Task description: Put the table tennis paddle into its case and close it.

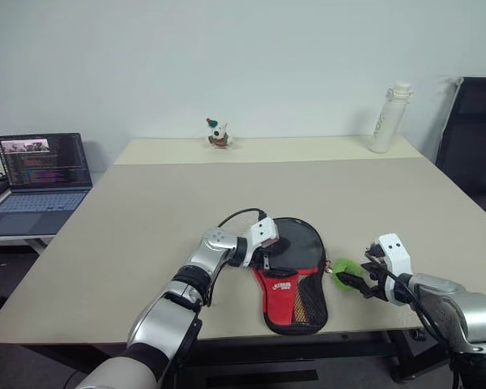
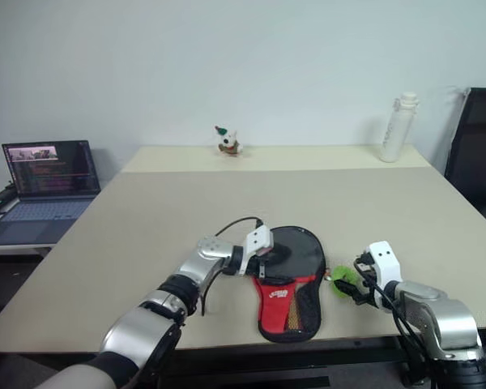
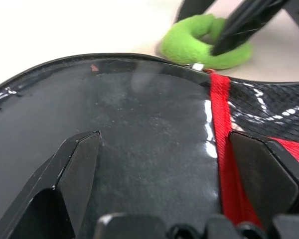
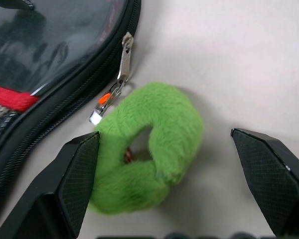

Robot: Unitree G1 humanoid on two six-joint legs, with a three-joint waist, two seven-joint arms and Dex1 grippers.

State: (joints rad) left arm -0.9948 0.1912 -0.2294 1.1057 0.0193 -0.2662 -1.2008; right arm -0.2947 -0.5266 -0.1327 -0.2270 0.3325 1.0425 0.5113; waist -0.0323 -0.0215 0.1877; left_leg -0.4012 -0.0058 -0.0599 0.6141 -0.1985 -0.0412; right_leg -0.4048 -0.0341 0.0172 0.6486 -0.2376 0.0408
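So the case (image 1: 292, 279) sat low in the middle of the frame, near the table's (image 1: 146, 219) front edge, red panel toward the bottom. The black round part looked like the table tennis paddle (image 3: 114, 129) already tucked inside, though I couldn't say for sure from where I stood. The left gripper (image 1: 273, 253) hovered over that round end with its fingers spread wide, holding nothing. Lower right, the right gripper (image 4: 164, 184) was splayed open around the fuzzy green ring (image 4: 149, 149) clipped to the zipper pull (image 4: 123, 55), not pinching it.
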